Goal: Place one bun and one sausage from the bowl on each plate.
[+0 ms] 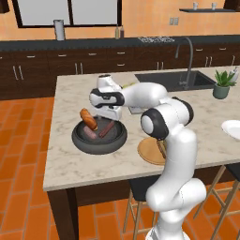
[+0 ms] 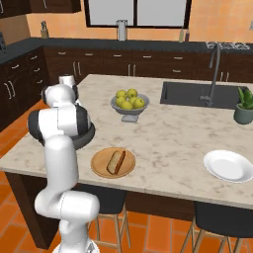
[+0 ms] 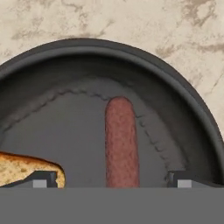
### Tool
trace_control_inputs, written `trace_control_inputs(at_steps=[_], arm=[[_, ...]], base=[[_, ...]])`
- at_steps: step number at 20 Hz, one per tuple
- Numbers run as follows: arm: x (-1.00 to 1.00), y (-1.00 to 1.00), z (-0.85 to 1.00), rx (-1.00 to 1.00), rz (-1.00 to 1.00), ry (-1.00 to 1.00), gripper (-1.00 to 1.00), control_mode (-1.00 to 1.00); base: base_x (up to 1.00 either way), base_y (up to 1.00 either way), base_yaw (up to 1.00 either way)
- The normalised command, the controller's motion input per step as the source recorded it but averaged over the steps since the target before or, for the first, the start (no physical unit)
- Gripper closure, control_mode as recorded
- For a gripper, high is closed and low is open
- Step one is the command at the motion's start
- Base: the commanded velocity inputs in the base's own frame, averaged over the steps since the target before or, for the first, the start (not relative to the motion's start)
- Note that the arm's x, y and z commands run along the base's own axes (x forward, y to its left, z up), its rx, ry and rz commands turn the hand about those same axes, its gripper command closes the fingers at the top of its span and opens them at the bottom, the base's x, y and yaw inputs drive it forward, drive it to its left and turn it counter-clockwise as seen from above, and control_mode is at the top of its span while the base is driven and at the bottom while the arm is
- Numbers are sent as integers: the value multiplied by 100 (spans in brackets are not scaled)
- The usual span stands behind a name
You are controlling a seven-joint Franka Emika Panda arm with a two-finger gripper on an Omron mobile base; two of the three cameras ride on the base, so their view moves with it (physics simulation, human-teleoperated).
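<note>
Altogether, bowl (image 1: 83,140) holds one bun (image 1: 88,119), two sausages (image 1: 106,129).

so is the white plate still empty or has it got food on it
Empty. The white plate shows a bare surface in the right base view, while the wooden plate already holds a bun.

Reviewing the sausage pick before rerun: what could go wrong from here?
1. The open pincer straddles the dark sausage, but the bun lies right by one fingertip; closing or descending may bump or pinch it.
2. The sausage is a thin cylinder on the bowl's curved floor; it may roll or slip out.
3. The wood plate already holds a bun, so a carelessly placed sausage could roll off.
</note>
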Motion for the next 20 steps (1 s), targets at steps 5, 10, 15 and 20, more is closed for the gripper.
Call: trace_control_inputs(at_steps=[5, 10, 15, 20], arm=[[-17, -29, -31, 1, 0, 0, -100, -100], [-2, 0, -25, 0, 0, 0, -100, -100], [0, 3, -25, 0, 0, 0, -100, -100], [0, 9, -46, 0, 0, 0, -100, -100]], base=[[0, 0, 0], [0, 0, 0], [0, 0, 0], [0, 0, 0]])
